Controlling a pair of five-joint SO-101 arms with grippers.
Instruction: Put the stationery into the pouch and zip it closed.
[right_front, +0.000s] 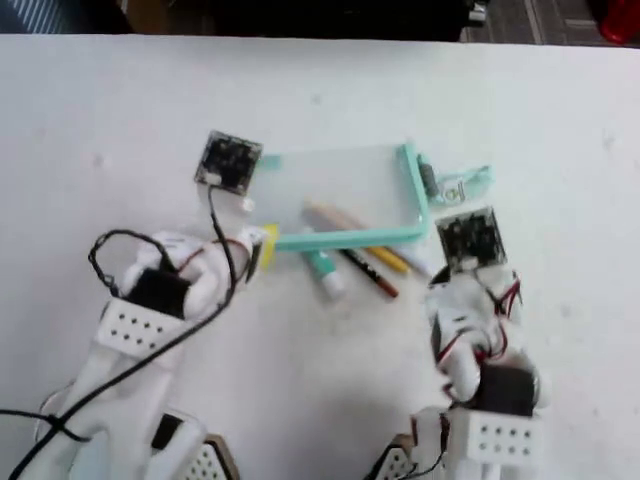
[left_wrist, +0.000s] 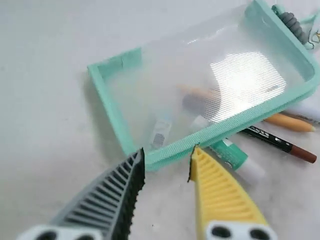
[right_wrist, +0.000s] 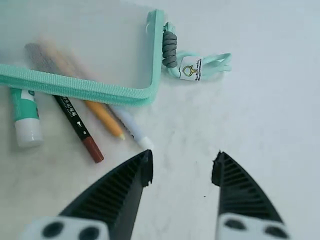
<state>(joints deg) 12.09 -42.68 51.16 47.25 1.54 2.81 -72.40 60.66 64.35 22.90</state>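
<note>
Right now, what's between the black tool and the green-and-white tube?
The right wrist view shows a brown-tipped marker, an orange pencil and a white pen lying there on the table.

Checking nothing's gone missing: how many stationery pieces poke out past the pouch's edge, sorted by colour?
Teal-and-white glue stick: 1
Black pen with brown tip: 1
Yellow pencil: 1
White pen: 1
Total: 4
</note>
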